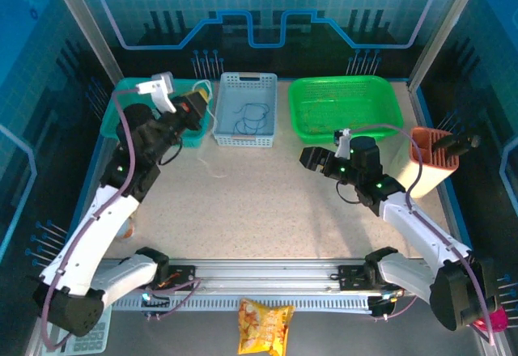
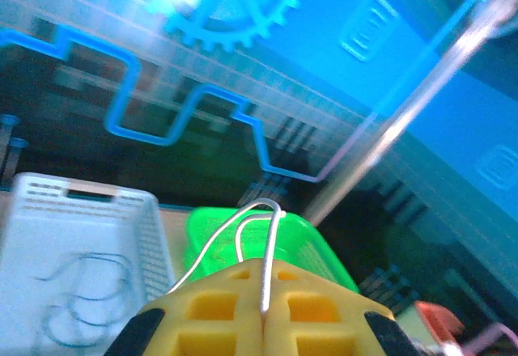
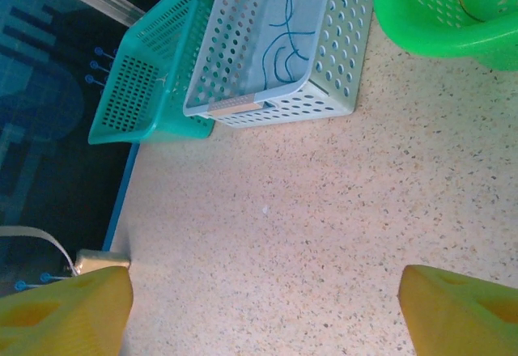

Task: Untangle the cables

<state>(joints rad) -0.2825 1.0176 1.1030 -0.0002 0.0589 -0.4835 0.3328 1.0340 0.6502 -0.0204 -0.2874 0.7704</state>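
LEFT ARM: the left gripper [image 1: 198, 99] is clamped tight on the cream-white cable [image 2: 271, 226], which arches up in a narrow loop from between the closed yellow fingers [image 2: 227, 307].

RIGHT ARM: the right gripper [image 1: 312, 159] is spread wide with nothing between its jaws. It hangs over bare table [image 1: 259, 210], at about 4 o'clock from the light-blue basket [image 1: 243, 140].

SORTED SO FAR: the dark blue cable [image 1: 251, 116] lies loose and alone in the light-blue basket. A thin yellowish strand in the green basket [image 3: 437, 32] may be the tan-yellow cable, but it is too faint to call.

WHERE IT TURNS: seen from above, the left gripper sits over the seam between two baskets. The teal basket [image 1: 113, 117] is at its 9 o'clock and the light-blue basket at its 3 o'clock. The held cable's loose length seems to trail toward 6 o'clock, though the line is faint from above.

NEARER ARM: the left, by a wide margin. The right gripper is well apart from both baskets, off toward 4 o'clock.

LIKELY NEXT: the cables look already parted. A short swing toward 9 o'clock and a release over the teal basket would probably finish the job.
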